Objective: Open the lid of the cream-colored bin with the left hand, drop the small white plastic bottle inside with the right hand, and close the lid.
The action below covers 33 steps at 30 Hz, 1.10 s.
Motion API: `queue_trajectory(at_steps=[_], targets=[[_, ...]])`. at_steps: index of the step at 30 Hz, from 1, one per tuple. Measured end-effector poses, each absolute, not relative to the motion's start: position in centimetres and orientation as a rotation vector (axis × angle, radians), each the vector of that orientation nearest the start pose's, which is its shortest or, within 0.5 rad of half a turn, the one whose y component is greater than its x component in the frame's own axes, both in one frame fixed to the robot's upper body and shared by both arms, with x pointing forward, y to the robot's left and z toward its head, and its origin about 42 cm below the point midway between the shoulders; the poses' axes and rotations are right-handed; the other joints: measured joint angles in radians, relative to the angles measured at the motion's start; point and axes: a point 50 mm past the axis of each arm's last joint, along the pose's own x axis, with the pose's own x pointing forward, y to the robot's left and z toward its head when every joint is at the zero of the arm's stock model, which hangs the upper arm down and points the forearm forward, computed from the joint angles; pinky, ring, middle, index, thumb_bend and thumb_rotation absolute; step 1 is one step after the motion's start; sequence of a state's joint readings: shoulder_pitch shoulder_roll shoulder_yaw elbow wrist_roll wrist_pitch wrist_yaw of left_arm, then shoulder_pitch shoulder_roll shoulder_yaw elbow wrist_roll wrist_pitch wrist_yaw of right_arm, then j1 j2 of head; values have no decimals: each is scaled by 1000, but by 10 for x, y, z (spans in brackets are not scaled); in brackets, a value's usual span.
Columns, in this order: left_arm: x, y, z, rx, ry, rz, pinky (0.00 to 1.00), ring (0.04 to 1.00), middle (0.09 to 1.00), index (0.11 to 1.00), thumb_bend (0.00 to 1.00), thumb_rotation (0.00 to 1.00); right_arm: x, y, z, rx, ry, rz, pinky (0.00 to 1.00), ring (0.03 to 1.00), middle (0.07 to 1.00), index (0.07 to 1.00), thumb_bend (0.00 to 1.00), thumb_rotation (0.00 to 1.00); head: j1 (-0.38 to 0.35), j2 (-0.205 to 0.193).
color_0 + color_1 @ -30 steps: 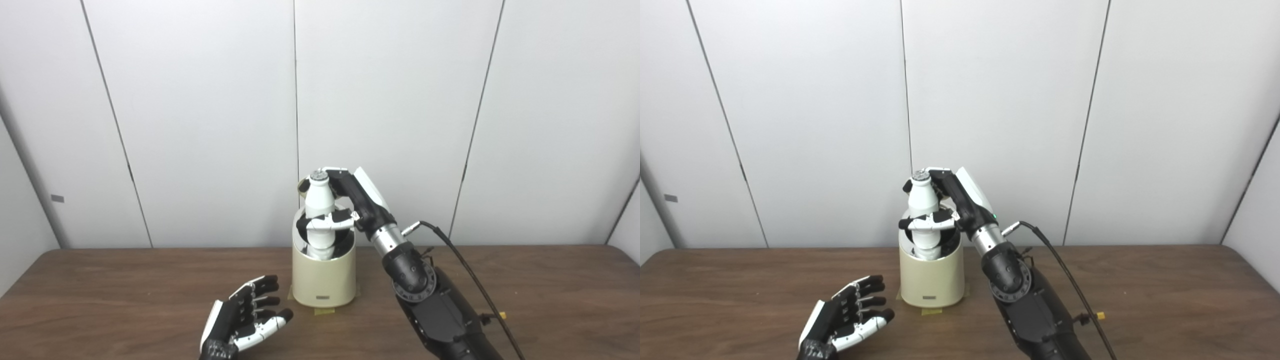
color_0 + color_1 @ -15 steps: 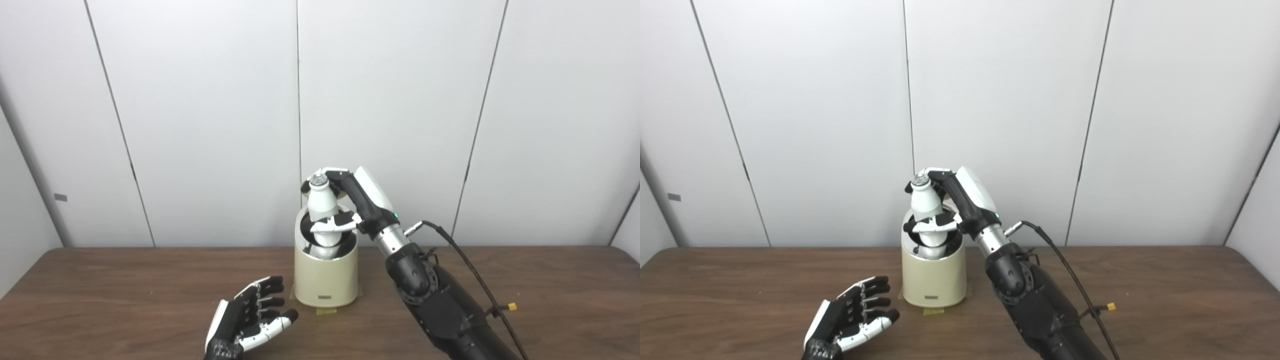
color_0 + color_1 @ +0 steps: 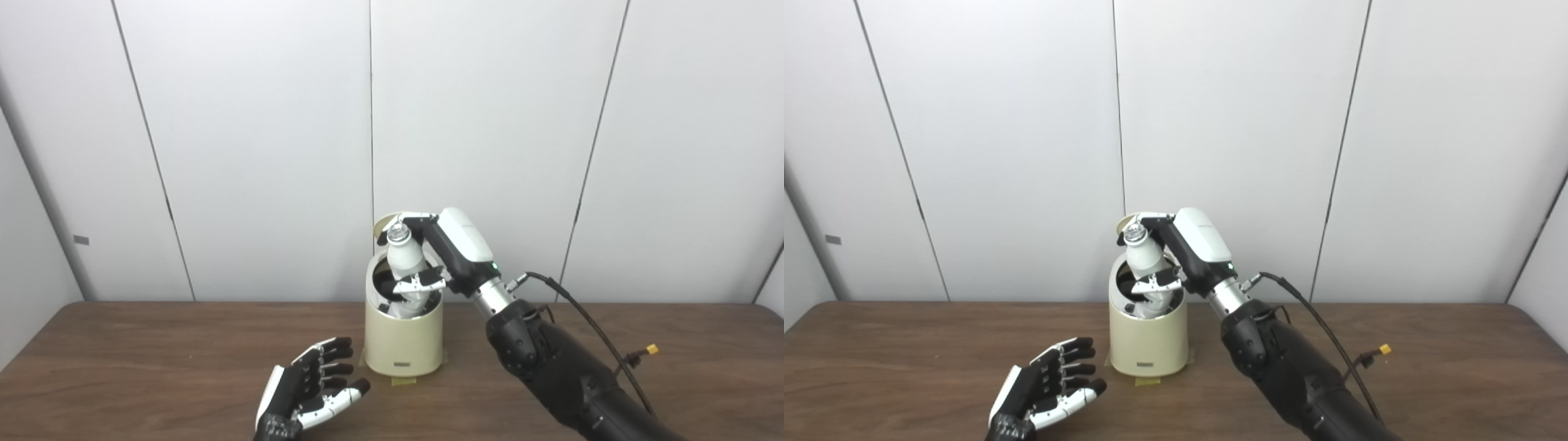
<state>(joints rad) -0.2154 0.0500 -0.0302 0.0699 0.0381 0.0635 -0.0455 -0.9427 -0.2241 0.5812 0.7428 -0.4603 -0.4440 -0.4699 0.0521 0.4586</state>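
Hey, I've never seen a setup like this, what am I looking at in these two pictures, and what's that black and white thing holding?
Both pictures come from two cameras side by side on a humanoid robot's head, so they show one scene from slightly different spots. On the brown wooden table stands a cream-colored cylindrical bin with its lid tipped up behind. The robot's right hand, black and white with fingers and a thumb, grips a small white plastic bottle, tilted, its lower end already inside the bin's opening. The left hand is open near the table, in front and left of the bin, holding nothing.
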Motion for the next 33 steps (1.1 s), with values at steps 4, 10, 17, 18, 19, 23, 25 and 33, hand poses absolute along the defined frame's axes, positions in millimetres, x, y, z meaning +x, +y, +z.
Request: queue_trajectory(at_steps=[4,10,17,18,19,23,25,33], targets=[[351,199,139,102,-79,-118,690,718,773,785,691,108,506,-115,270,-856,-877,253,342,401,493,517,498,0,0,2],[351,199,139,113,-81,-117,692,718,772,785,696,116,506,-118,266,-886,-876,269,337,407,495,510,499,0,0,5],[351,199,139,127,-78,-116,688,716,770,784,687,107,514,-120,263,-970,-783,391,557,679,785,746,841,47,-2,8],[351,199,139,127,-78,-116,686,715,770,784,689,108,514,-120,263,-991,-770,418,608,744,835,779,859,58,-2,9],[351,199,139,127,-77,-116,684,715,771,784,691,109,514,-120,262,-1003,-760,437,626,770,856,792,859,58,-2,9],[351,199,139,127,-75,-116,684,716,771,781,703,123,514,-124,262,-1006,-739,459,621,770,862,795,849,57,-5,9],[351,199,139,127,-75,-116,681,713,770,781,705,127,514,-125,263,-1009,-734,463,619,770,860,792,845,56,-5,9],[351,198,138,129,-73,-118,677,706,767,779,709,134,511,-130,266,-1018,-739,464,590,751,835,777,850,34,-8,5]])
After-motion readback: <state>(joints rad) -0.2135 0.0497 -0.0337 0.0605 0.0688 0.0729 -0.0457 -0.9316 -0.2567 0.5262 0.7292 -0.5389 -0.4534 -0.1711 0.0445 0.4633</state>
